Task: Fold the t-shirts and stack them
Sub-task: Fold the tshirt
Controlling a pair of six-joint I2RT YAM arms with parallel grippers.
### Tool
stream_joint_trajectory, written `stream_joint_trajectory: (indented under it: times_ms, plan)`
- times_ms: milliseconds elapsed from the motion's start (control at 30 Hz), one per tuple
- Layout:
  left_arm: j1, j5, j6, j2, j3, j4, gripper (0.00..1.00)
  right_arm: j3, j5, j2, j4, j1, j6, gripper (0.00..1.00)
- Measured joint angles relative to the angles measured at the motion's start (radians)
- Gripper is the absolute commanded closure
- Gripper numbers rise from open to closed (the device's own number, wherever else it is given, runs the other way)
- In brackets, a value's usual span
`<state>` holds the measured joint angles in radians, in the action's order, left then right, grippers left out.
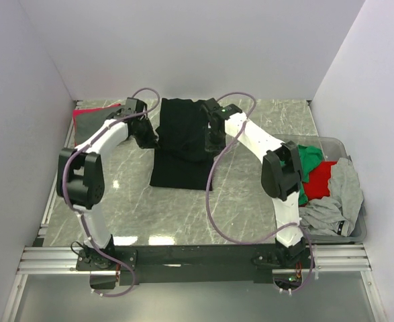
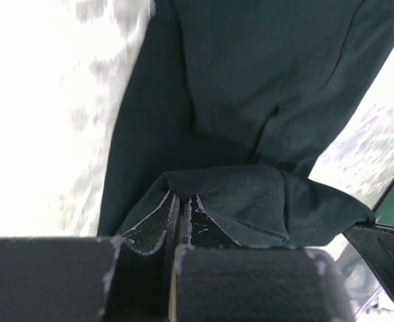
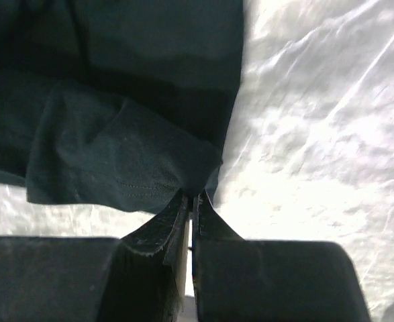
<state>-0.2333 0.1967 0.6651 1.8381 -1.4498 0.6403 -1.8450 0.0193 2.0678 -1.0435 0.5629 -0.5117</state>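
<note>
The black t-shirt (image 1: pixel 183 137) lies at the far middle of the counter (image 1: pixel 250 194), plain and dark, its upper part doubled over. The left pincer (image 2: pixel 182 206) is clamped on a fold at its left edge, the right pincer (image 3: pixel 191 201) on a hemmed corner at its right. A red t-shirt (image 1: pixel 89 114) sits in the far left corner. A green t-shirt (image 1: pixel 311 161) and a grey t-shirt (image 1: pixel 337 201) lie in the bin (image 1: pixel 358 231). The counter is grey marbled, and pale walls enclose it on three sides.

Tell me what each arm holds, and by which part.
Both hold the black t-shirt: left jaws pinch a hemmed fold at its left side, right jaws at its right.
</note>
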Motion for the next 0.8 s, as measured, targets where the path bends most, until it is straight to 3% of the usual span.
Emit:
stream_joint_trajectory:
  times_ms: [433,467,500,600,700,800]
  plan:
    - [0.045,0.098,-0.019,0.240,-0.187,-0.034,0.99,-0.247,0.034,0.234,-0.026,-0.089,0.056,0.97]
    - [0.047,0.098,-0.018,0.246,-0.190,-0.035,0.93,-0.266,0.043,0.254,-0.024,-0.093,0.061,0.89]
    - [0.048,0.097,-0.018,0.252,-0.193,-0.034,0.71,-0.281,0.053,0.268,-0.026,-0.097,0.063,0.71]
    - [0.055,0.088,-0.013,0.254,-0.195,-0.035,0.40,-0.342,0.098,0.312,-0.025,-0.114,0.073,0.46]
    - [0.062,0.061,0.000,0.251,-0.194,-0.044,0.33,-0.399,0.138,0.332,-0.024,-0.136,0.084,0.41]
    - [0.068,0.031,0.000,0.225,-0.167,-0.058,0.33,-0.397,0.158,0.309,0.005,-0.158,0.087,0.40]
